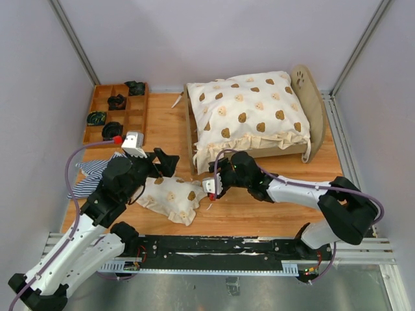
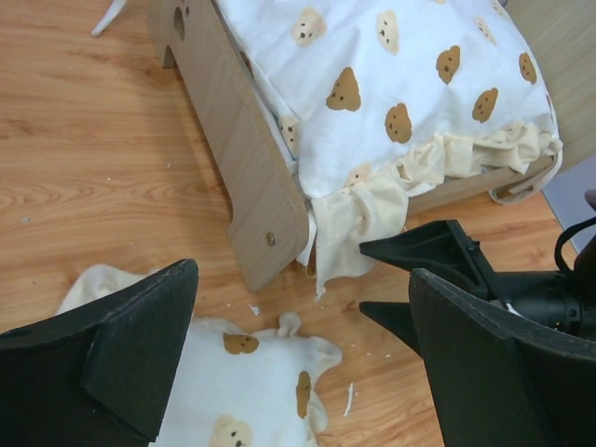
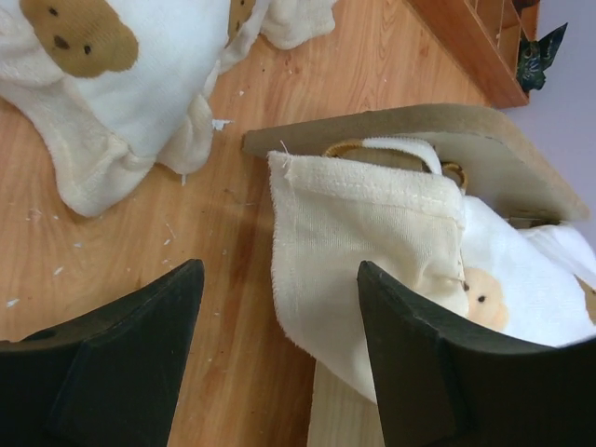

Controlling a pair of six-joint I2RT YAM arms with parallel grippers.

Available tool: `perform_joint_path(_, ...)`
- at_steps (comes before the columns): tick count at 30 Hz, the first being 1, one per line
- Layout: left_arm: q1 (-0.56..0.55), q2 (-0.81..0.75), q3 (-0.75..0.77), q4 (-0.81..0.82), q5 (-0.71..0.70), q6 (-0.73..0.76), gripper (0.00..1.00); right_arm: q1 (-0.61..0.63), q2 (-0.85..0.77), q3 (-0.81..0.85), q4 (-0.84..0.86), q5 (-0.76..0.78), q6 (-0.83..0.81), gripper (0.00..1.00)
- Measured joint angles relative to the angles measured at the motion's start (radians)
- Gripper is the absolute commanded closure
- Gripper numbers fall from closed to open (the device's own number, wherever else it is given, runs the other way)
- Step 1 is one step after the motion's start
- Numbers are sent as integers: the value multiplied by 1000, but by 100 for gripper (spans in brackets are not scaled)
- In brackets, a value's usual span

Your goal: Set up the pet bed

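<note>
The right gripper (image 3: 279, 279) is spread wide and empty, poised over the cream ruffle (image 3: 363, 242) that hangs off the foot corner of the pet bed (image 1: 305, 91), mid-table. The left gripper (image 2: 303, 307) is also wide apart and holds nothing, held high near the bear-print pillow (image 1: 172, 197) lying near the near edge. The bed stands toward the far right corner with the bear-print quilt (image 1: 249, 110) spread over it, so covering looks largely done. Judging from this, the pillow is not yet on the bed and the ruffle wants tidying. A striped cloth (image 1: 91, 172) lies off the bed by the left edge.
</note>
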Motion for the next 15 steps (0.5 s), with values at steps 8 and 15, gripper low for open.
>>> perform_joint_path(8, 0, -34, -22, 3, 17, 11, 1, 49, 116, 16, 112, 167, -167, 42)
perform_joint_path(15, 0, -29, -26, 1, 18, 6, 1, 63, 146, 15, 232, 257, -197, 98)
